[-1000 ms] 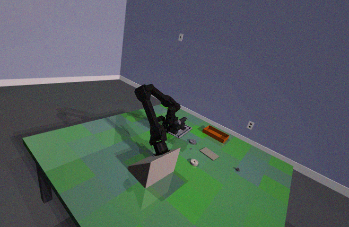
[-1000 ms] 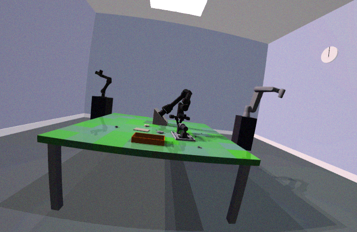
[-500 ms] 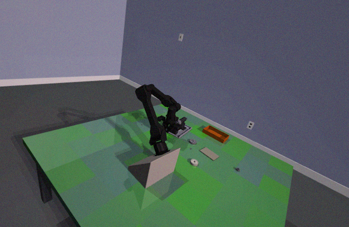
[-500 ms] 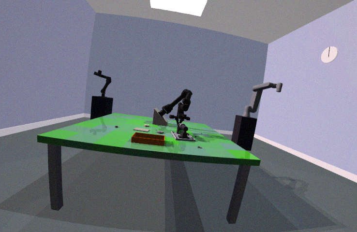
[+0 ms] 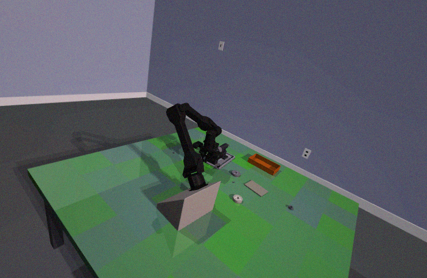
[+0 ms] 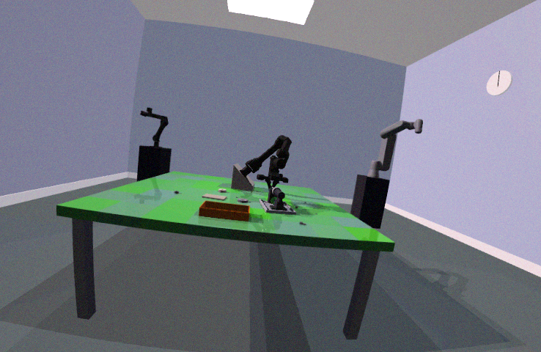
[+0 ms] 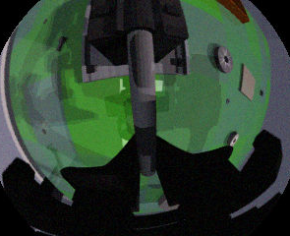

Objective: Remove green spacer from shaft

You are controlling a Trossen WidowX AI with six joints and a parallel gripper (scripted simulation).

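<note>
end effector (image 5: 217, 154) (image 6: 272, 196) (image 7: 143, 136) nearly shut, its fingers clamped on the shaft (image 7: 145, 110) near its free end. in the wrist view the shaft runs from the dark housing block (image 7: 137, 17) to between the fingers. housing on a grey base plate (image 5: 219, 167) (image 6: 294, 213) (image 7: 107, 74), which rests on the green worktop (image 5: 240, 236) (image 6: 163, 215) (image 7: 184, 103). orange tray (image 5: 263, 164) (image 6: 224, 211) (image 7: 237, 9) near the plate. grey ring (image 5: 232, 174) (image 6: 239, 200) (image 7: 221, 61) and flat beige slab (image 5: 256, 187) (image 6: 214, 196) (image 7: 248, 83) lie apart from it. green spacer: i cannot make it out against the worktop.
</note>
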